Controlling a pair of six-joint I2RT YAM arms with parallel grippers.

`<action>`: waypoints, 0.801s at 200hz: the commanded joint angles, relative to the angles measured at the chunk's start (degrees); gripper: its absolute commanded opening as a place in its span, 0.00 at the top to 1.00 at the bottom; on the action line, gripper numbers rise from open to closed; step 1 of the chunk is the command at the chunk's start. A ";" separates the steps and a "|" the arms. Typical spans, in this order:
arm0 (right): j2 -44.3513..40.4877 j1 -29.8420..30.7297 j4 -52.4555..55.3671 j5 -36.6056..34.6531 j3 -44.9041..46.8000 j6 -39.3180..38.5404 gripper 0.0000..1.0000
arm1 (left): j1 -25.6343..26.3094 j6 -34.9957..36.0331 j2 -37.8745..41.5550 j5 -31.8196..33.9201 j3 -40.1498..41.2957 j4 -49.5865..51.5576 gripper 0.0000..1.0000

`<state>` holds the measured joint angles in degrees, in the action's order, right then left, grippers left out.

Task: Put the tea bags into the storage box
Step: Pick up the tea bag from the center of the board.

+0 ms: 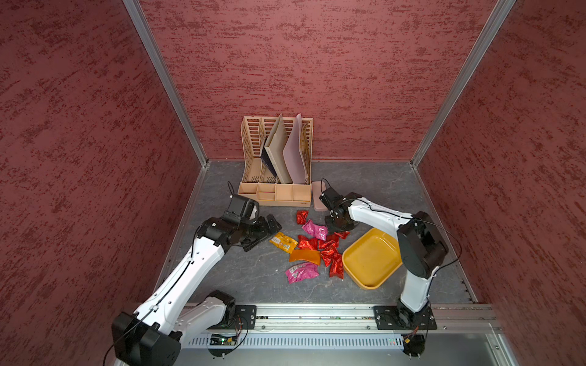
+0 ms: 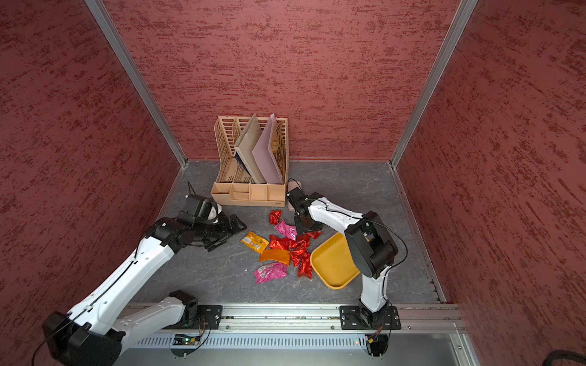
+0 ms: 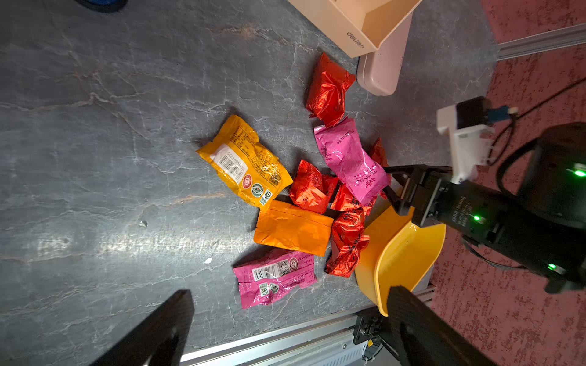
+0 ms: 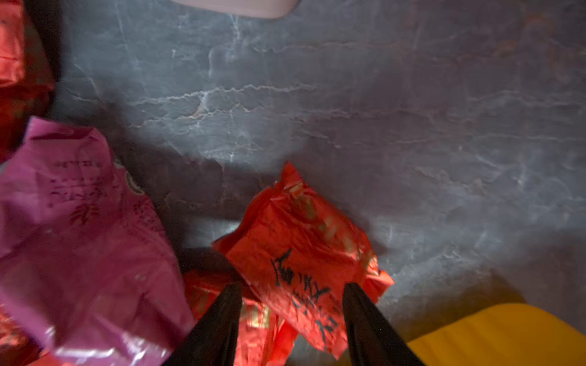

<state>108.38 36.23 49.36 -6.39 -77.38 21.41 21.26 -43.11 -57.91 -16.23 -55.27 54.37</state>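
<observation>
Plainly, between red walls (image 1: pixel 317 63), left fingers (image 3: pixel 158 329) and right fingers (image 4: pixel 215 329) gape above grey table (image 1: pixel 253 279).

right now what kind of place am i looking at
Probably a lab robot cell staged as a desk: red panel walls on aluminium posts, two arms bolted to a rail, a file organiser.

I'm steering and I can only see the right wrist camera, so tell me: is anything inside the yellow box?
Observer: No, in both top views the storage box looks empty, though the right arm hides one corner.
Operator: Where's the other arm?
Observer: The left gripper hovers on the far side of the tea bags from the box, jaws wide open.
Operator: Any colours I can't see?
Observer: Yes, a yellow tea bag and an orange tea bag lie nearest that left gripper.
</observation>
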 commanded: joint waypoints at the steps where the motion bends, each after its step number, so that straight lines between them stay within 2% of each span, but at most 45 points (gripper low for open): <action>1: 2.34 0.62 -2.54 -1.96 -2.65 -3.29 0.43 | -1.02 -0.30 1.91 1.02 0.77 3.74 0.00; 33: 5.78 0.69 -2.36 -4.34 -3.20 -3.61 0.43 | -1.30 -0.83 3.01 1.53 0.34 6.04 0.00; 46: 6.86 0.68 -2.00 -6.35 -3.21 -3.49 0.46 | -1.39 -1.22 3.39 1.62 0.09 6.49 0.00; 60: 7.65 0.66 -1.85 -7.69 -3.38 -3.52 0.54 | -1.47 -1.50 3.75 1.57 -0.18 6.84 0.00; 84: 7.73 0.62 -1.68 -9.19 -4.08 -2.72 0.78 | -1.56 -1.42 3.69 1.49 -0.76 7.46 0.00; 101: 6.66 0.63 -0.80 -9.50 -5.00 -1.71 0.88 | -1.62 -0.89 2.91 1.05 -1.39 7.42 0.00; 121: 3.63 0.61 0.91 -10.12 -5.77 -0.17 0.92 | -1.57 -0.22 1.29 0.15 -2.12 6.48 0.00; 160: -6.95 0.60 7.06 -11.62 -6.78 4.69 0.92 | -1.43 0.83 -2.77 -2.72 -2.82 1.84 0.00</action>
<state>110.19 36.60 51.44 -15.99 -82.24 21.69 20.14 -43.83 -58.81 -16.71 -56.55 59.94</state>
